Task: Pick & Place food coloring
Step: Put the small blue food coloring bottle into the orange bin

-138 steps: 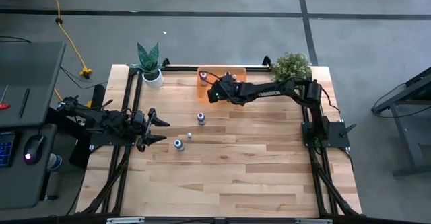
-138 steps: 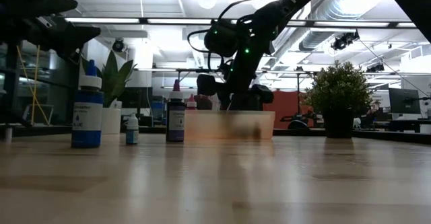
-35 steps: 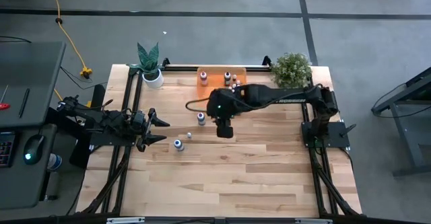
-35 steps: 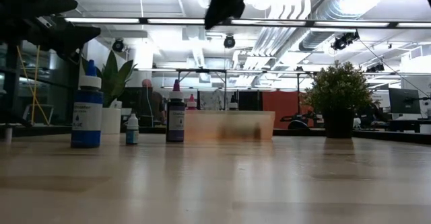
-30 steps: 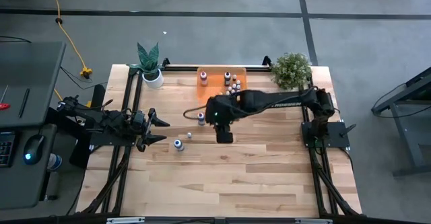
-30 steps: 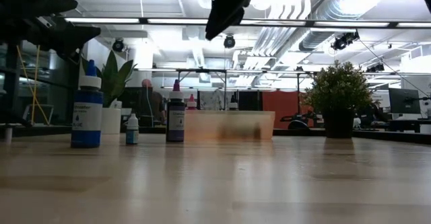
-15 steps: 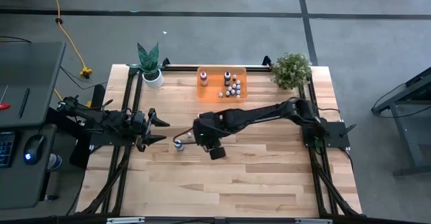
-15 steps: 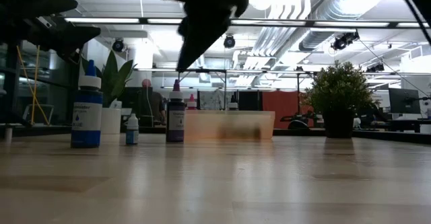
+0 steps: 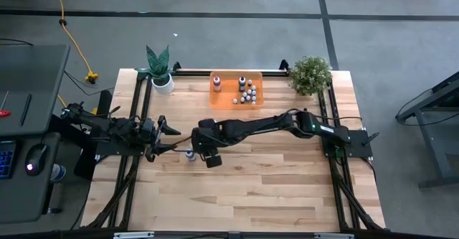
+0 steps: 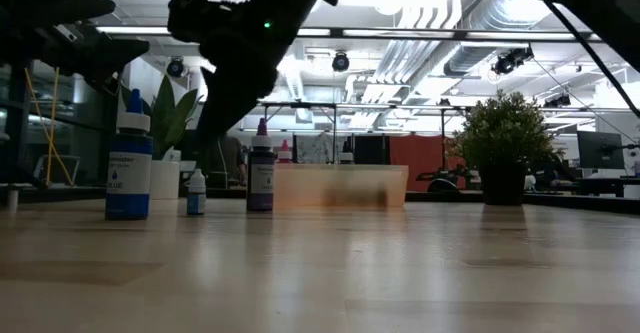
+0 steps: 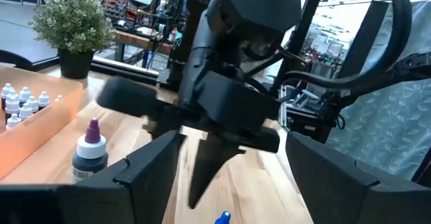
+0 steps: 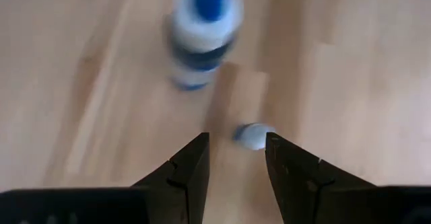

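Three food coloring bottles stand on the table: a blue-bodied one (image 10: 129, 173), a tiny whitish one (image 10: 196, 192) and a dark purple one (image 10: 261, 173). More small bottles stand in the orange bin (image 9: 237, 88) at the far edge. My right gripper (image 12: 236, 148) is open and slants down over the tiny bottle (image 12: 253, 135), which sits just beyond its fingertips; the blue bottle (image 12: 201, 29) stands farther on. My left gripper (image 9: 171, 138) waits open at the table's left edge, pointing level toward the bottles.
A leafy plant in a white pot (image 9: 159, 70) stands at the far left corner and a bushy plant (image 9: 310, 74) at the far right. The near half of the wooden table (image 9: 244, 196) is bare board. My right arm (image 9: 265, 124) stretches across the middle.
My right gripper has swung from the table's middle toward the left edge, rolling a little. It now hangs just above the tiny bottle, its fingers farther apart than before. The bottles have kept their places.
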{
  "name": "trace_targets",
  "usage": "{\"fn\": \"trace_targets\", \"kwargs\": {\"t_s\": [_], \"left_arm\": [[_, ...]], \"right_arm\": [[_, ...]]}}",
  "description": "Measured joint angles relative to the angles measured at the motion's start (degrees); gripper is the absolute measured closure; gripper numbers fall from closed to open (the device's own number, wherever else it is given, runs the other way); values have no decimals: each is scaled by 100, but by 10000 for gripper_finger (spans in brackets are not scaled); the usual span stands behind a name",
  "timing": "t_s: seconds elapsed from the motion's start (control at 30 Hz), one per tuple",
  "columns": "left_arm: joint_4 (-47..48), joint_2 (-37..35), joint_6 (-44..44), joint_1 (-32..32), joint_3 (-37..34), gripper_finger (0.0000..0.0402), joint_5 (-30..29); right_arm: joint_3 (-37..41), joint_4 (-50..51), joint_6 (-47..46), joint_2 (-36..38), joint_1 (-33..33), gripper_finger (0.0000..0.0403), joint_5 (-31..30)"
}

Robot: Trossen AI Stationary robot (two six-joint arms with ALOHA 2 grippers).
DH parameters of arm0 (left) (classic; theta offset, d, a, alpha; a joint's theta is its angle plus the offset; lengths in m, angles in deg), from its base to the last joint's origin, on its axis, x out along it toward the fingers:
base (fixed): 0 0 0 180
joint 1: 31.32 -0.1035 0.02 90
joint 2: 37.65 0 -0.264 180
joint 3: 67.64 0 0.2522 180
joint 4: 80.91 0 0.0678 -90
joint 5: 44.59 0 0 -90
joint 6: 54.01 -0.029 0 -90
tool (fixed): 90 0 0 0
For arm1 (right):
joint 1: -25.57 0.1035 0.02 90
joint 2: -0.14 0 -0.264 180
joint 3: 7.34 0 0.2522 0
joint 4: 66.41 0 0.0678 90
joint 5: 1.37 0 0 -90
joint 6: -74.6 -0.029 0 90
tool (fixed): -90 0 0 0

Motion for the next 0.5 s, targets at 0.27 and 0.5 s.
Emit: {"fn": "trace_targets", "kwargs": {"t_s": [0.27,0.5], "left_arm": [[0,0,0,-1,0,130,0],[0,0,0,0,0,130,0]], "right_arm": [[-6,-168,-533,-62,-139,269,-244],[372,-433,-922,-62,-223,269,-32]]}}
